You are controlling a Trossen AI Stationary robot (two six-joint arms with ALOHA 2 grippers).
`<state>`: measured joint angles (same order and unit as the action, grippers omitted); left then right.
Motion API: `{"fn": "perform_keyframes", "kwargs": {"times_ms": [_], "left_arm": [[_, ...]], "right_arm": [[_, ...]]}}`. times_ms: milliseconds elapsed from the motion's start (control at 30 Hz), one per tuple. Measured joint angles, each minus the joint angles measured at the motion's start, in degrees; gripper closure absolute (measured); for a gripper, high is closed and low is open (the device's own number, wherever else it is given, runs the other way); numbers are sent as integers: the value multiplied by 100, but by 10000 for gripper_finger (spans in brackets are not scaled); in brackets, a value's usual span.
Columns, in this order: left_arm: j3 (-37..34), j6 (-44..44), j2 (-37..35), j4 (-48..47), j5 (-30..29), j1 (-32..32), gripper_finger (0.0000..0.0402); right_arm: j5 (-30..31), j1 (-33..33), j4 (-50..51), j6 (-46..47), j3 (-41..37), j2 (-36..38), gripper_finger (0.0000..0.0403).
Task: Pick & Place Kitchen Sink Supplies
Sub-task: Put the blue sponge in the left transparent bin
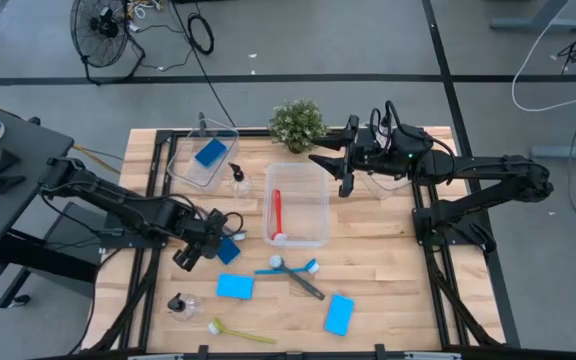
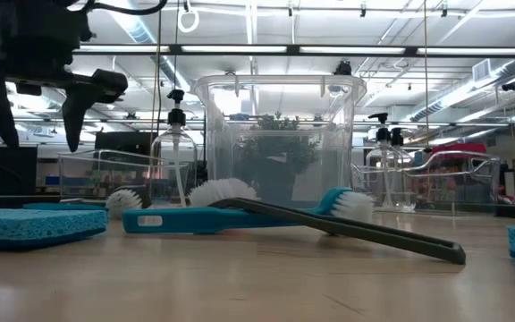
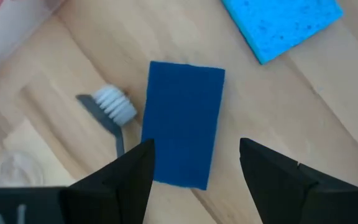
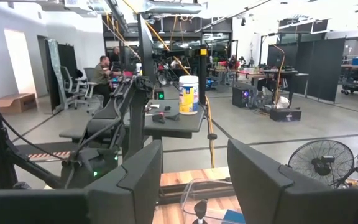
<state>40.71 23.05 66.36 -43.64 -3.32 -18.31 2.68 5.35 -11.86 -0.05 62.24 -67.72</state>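
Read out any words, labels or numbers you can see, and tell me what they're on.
None can be read.
White tub on the desk behind the table: its label is too blurred to read.
Blue brush: the pale patch on its handle is too small to read.

Left claw point(image 1: 205, 246) open over the worktop point(image 1: 388, 280), a sponge point(image 1: 230, 249) directly below it, second sponge point(image 1: 235, 287) just beyond, crossed brushes point(image 1: 293, 270) farther right, bin point(image 1: 296, 205) between both claws, right claw point(image 1: 336, 168) beside the plant point(image 1: 298, 124)
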Motion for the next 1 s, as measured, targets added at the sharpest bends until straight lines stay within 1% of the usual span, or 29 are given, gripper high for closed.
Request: {"fn": "perform_keyframes", "kwargs": {"times_ms": [100, 233, 467, 633, 867, 1000], "left_arm": [[-43, 165, 1, 68, -7, 2, 163], [-252, 164, 1, 224, 20, -5, 163], [-599, 174, -2, 499, 18, -111, 163], [-777, 185, 1, 633, -304, -195, 163], [-1094, 185, -2, 1119, -493, -192, 164], [-1192, 180, -2, 1246, -525, -192, 164]], "right_arm": [[22, -1, 0, 0, 0, 0, 218], [234, 2, 2, 6, 0, 0, 218], [243, 2, 2, 50, 0, 0, 218], [245, 2, 2, 52, 0, 0, 218], [245, 2, 4, 66, 0, 0, 218], [245, 2, 4, 66, 0, 0, 218]]}}
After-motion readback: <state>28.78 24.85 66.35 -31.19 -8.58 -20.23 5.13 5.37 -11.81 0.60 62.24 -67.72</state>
